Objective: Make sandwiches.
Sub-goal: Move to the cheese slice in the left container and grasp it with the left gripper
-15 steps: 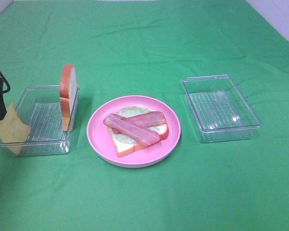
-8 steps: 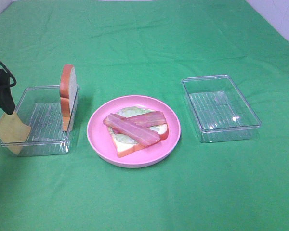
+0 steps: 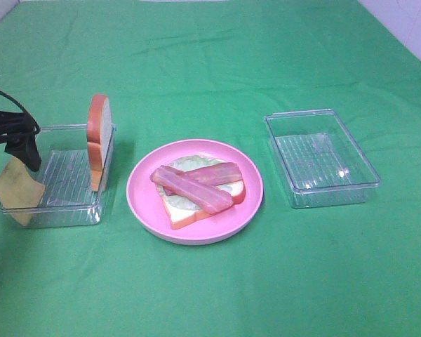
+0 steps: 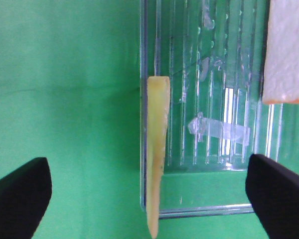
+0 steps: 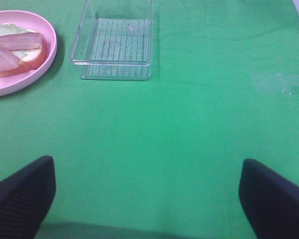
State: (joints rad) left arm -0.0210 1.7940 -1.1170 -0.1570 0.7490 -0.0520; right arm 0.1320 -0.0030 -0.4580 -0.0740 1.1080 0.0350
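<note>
On the pink plate (image 3: 144, 203) lies a bread slice (image 3: 189, 210) with lettuce (image 3: 189, 163) and two crossed bacon strips (image 3: 196, 186) on top. A second bread slice (image 3: 99, 137) stands upright in the left clear tray (image 3: 56, 210). The yellow cheese slice (image 3: 17, 189) stands on edge against that tray's left wall. My left gripper (image 3: 27, 151) hangs open just above the cheese (image 4: 157, 164), one finger on each side and not touching it. My right gripper (image 5: 147, 184) is open over bare cloth, away from the plate (image 5: 20, 74); it is outside the exterior view.
An empty clear tray (image 3: 323, 151) sits to the right of the plate and also shows in the right wrist view as the tray (image 5: 114, 47). Green cloth covers the table. A pale wall shows at the far right corner.
My left gripper has moved right and turned, so it now straddles the cheese from above. The cheese has stayed leaning on the tray. Nothing else has moved.
</note>
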